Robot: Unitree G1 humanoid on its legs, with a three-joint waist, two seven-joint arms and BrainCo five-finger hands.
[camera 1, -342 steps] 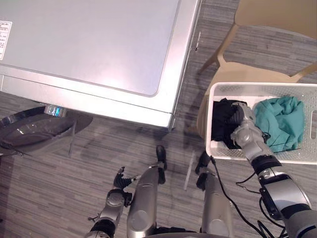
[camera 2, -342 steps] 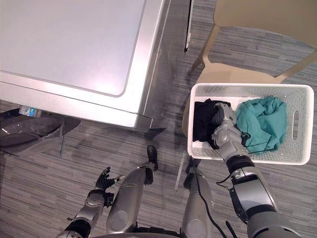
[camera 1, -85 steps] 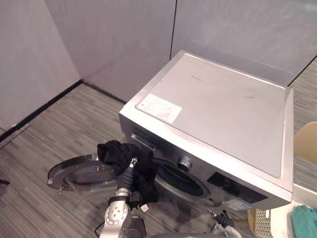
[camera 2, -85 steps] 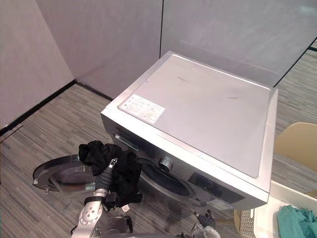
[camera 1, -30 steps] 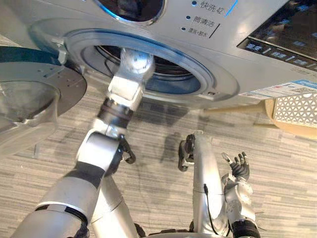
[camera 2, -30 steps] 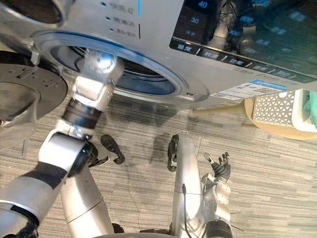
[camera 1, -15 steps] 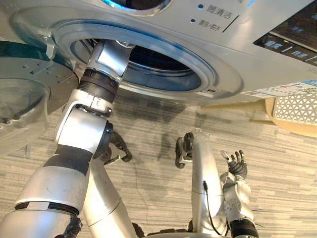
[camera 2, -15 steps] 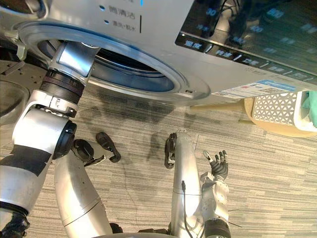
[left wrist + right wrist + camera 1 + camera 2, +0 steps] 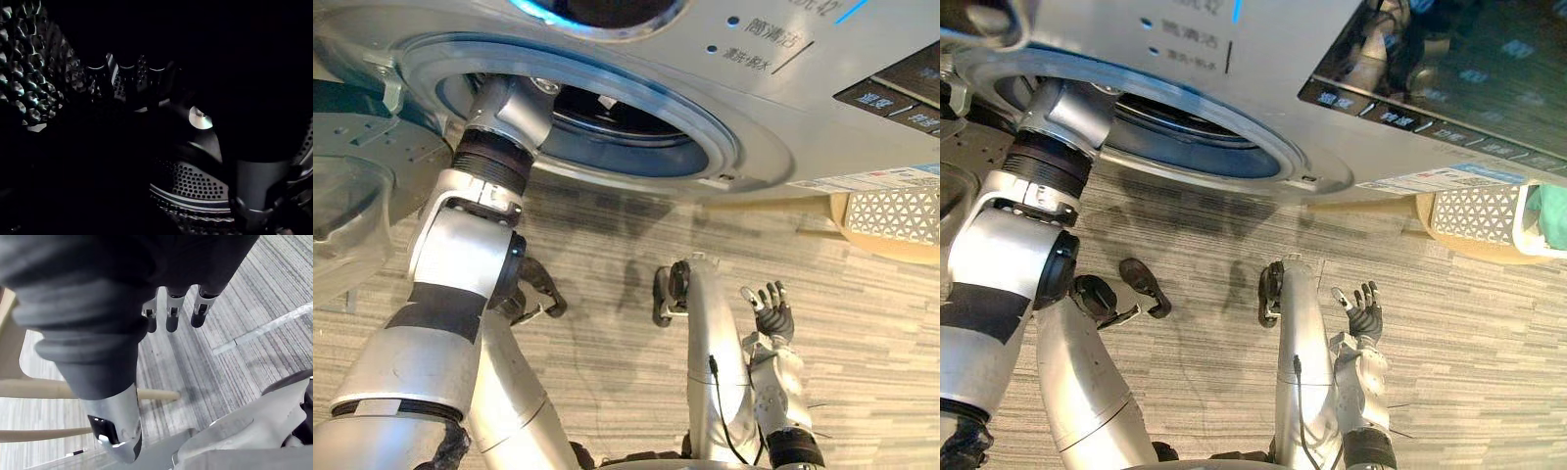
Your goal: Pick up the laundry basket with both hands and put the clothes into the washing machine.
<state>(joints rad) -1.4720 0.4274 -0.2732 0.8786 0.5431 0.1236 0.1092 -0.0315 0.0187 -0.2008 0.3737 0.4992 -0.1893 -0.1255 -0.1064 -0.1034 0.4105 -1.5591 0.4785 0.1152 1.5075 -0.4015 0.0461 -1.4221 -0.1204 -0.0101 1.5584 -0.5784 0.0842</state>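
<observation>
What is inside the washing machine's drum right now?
The left arm reaches in through the opening. Inside, the drum shows its perforated metal wall. It is too dark to tell what else lies there.

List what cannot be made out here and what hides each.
- Left hand: inside the washing machine drum. The door ring hides it in the eye views, and darkness hides it in the left wrist view. Whether it holds clothing is unclear.
- Laundry basket: cut off by the right edge in the eye views.
- Washing machine door: cut off by the left edge.
</observation>
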